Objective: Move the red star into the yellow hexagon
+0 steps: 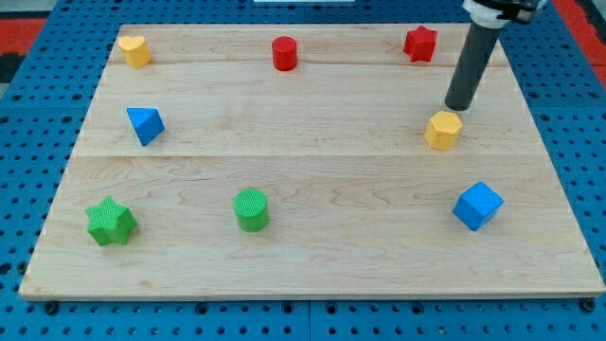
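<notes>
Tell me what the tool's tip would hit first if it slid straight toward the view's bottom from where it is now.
Most likely the yellow hexagon. My tip sits just above it in the view, slightly to its right, so it might only clip the block's right edge. The red star lies behind it, up and left.

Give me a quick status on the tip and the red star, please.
My tip just above the yellow hexagon block, view's right. Red star block at view's top right, apart from both. Nothing between star and hexagon.
</notes>
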Controlling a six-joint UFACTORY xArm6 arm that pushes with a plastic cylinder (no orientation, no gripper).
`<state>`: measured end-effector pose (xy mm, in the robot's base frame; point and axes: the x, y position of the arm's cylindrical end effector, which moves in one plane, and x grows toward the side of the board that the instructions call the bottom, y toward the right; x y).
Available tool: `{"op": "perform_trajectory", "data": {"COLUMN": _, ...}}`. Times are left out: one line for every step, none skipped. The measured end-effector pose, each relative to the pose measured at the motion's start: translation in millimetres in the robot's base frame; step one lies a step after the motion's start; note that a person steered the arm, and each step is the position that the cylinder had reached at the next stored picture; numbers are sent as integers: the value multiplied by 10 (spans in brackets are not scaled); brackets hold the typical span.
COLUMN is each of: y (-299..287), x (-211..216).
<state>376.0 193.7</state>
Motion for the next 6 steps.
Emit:
{"op": "perform_trajectory", "data": {"y": -37, "x": 636}}
{"op": "perform_trajectory", "data": {"y": -249, "x": 851}}
{"op": "perform_trajectory", "data": {"y": -182, "x": 686}}
{"op": "perform_trajectory", "data": {"y": 177, "x": 343}}
{"op": "perform_trajectory", "data": {"y": 710, "x": -204}}
{"op": "perform_trajectory", "data": {"y": 754, "x": -763}}
